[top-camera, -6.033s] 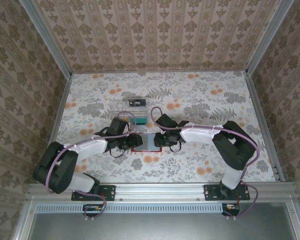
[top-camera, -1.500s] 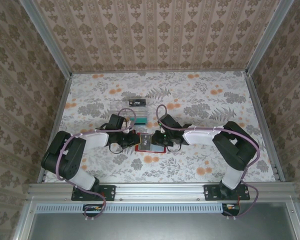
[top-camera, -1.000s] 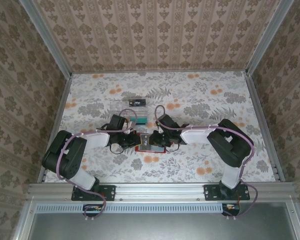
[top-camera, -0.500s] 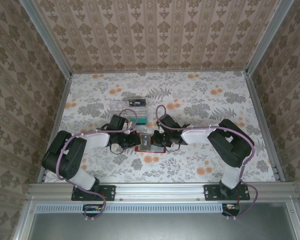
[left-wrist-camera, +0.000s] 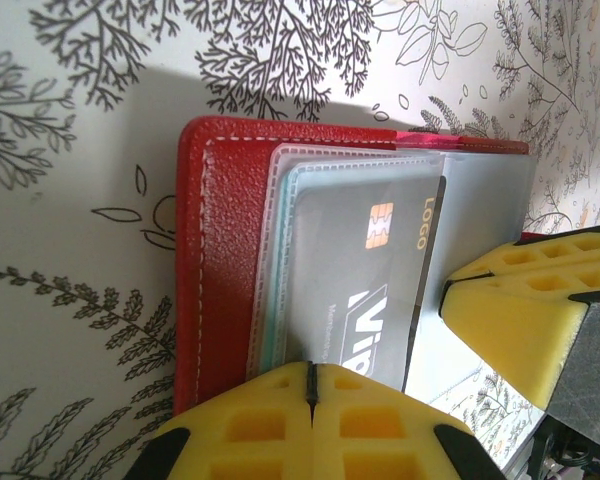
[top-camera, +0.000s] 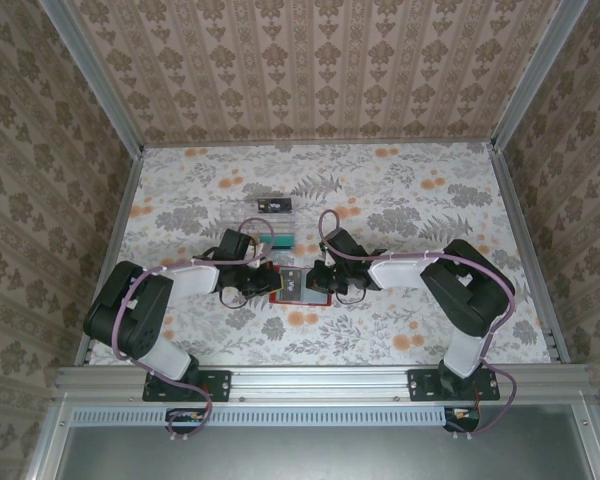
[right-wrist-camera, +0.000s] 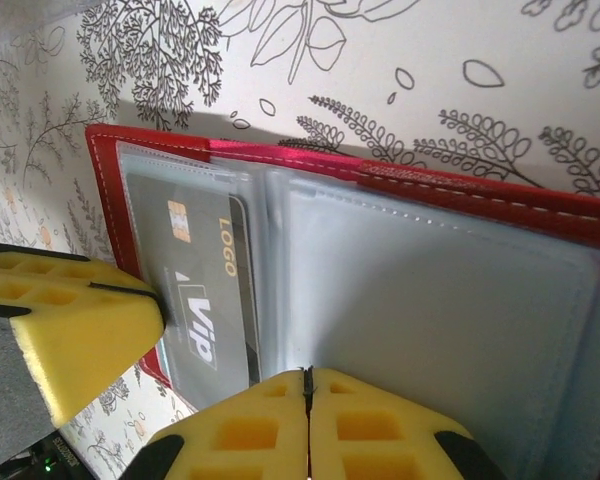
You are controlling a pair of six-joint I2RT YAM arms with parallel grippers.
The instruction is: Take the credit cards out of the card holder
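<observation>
The red card holder (top-camera: 278,297) lies open on the table between both arms; its red cover (left-wrist-camera: 220,250) and clear sleeves (right-wrist-camera: 430,290) are spread flat. One grey credit card (left-wrist-camera: 370,270) with a gold chip and pale print sits in the left sleeve (right-wrist-camera: 205,290). My left gripper (left-wrist-camera: 310,395) is shut, its tips at the card's near edge. My right gripper (right-wrist-camera: 307,395) is shut, tips resting on the clear sleeve beside the card. In the top view the left gripper (top-camera: 262,284) and right gripper (top-camera: 320,282) flank the holder.
A clear plastic tray (top-camera: 265,228) with a teal card (top-camera: 280,241) stands just behind the holder. A small black card (top-camera: 273,205) lies further back. Floral tabletop stretches out on both sides, with patterned walls around it.
The right gripper has shut and the right arm has drawn slightly to the right. The left arm and the holder have shifted slightly to the right.
</observation>
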